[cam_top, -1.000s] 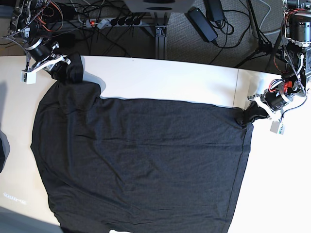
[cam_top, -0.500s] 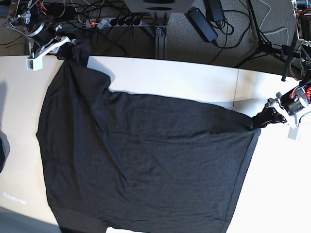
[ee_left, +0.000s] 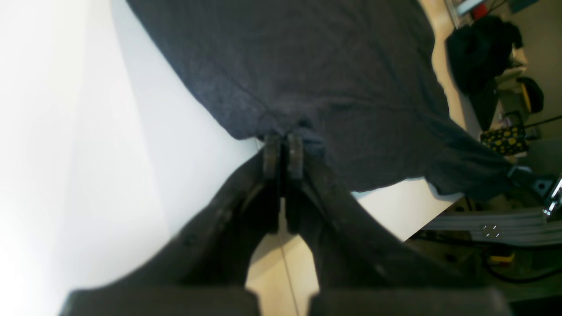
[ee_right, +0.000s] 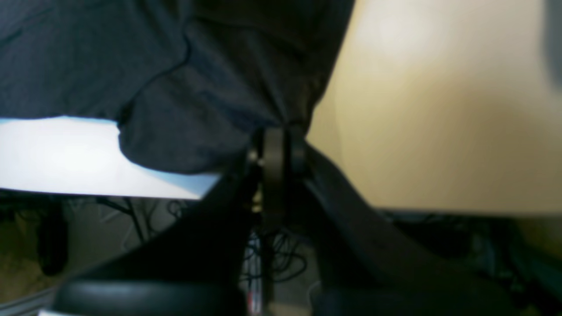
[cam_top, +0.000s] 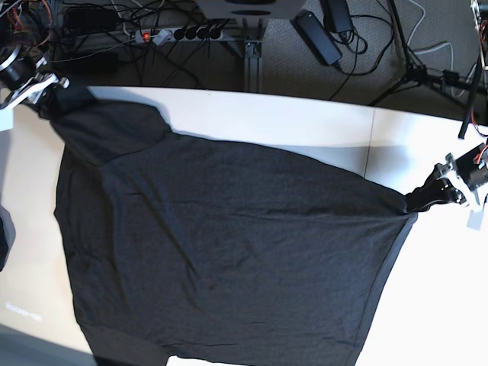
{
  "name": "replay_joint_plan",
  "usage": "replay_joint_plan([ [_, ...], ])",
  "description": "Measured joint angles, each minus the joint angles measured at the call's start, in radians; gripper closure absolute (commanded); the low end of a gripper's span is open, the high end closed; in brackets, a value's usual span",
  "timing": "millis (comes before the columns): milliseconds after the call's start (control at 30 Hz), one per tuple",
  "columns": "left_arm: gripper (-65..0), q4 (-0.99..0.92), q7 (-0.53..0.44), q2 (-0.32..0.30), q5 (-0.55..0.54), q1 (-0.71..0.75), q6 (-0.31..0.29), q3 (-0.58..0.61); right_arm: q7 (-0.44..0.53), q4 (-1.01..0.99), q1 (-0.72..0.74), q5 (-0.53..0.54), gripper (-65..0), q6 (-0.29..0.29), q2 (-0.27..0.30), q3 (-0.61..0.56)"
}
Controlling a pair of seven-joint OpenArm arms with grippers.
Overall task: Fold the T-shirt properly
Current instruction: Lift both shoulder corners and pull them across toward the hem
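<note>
You're still at spreading: no fold made yet. The T-shirt [cam_top: 221, 244] lies plain side up, flat across the table [cam_top: 267, 122], its near edge running out of the base view. At its far corners, left gripper [ee_left: 283, 149] and right gripper [ee_right: 276, 145] each have fingers clamped on fabric. Compared with a second ago, both arms have pulled outward, stretching the far edge taut.

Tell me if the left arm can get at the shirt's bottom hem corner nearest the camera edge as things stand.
Probably not right now: the left gripper is shut on the T-shirt's far corner, pulling it taut. That hem lies bare below it, so it would have to let go first.
</note>
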Motion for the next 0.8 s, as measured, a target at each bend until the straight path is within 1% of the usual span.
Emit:
replay_joint_plan([
  [133, 0.0, 0.0, -0.003, 0.0, 0.002, -0.06, 0.0, -0.002, -0.003, 0.0, 0.069, 0.009, 0.0, 0.004, 0.015, -0.001],
  [200, 0.0, 0.0, -0.005, 0.0, 0.028, -0.091, 0.0, -0.002, -0.002, 0.0, 0.1, 0.005, 0.0, 0.006, 0.023, -0.001],
  [300, 0.0, 0.0, -0.056, 0.0, 0.088, -0.13, 0.0, 0.0, -0.004, -0.015, 0.138, 0.005, 0.0, 0.007, 0.037, -0.002],
  [367, 0.0, -0.01, -0.072, 0.003, 0.126, -0.159, 0.0, 0.007, -0.006, -0.032, 0.176, 0.005, 0.0, 0.008, 0.058, -0.006],
  [433, 0.0, -0.035, -0.083, 0.012, 0.14, -0.188, 0.0, 0.027, -0.006, -0.054, 0.216, -0.013, 0.0, 0.011, 0.084, -0.018],
  [500, 0.0, -0.071, -0.099, 0.029, 0.168, -0.211, 0.0, 0.06, -0.004, -0.089, 0.256, -0.021, 0.0, 0.014, 0.112, -0.053],
  [600, 0.0, -0.155, -0.132, 0.06, 0.195, -0.249, 0.0, 0.11, -0.003, -0.166, 0.328, -0.043, 0.0, 0.018, 0.15, -0.141],
  [700, 0.0, -0.235, -0.138, 0.085, 0.215, -0.308, 0.0, 0.128, -0.007, -0.25, 0.414, -0.043, 0.0, 0.021, 0.168, -0.216],
  [800, 0.0, -0.304, -0.151, 0.096, 0.228, -0.374, 0.0, 0.129, -0.005, -0.327, 0.504, -0.045, 0.0, 0.022, 0.176, -0.26],
])
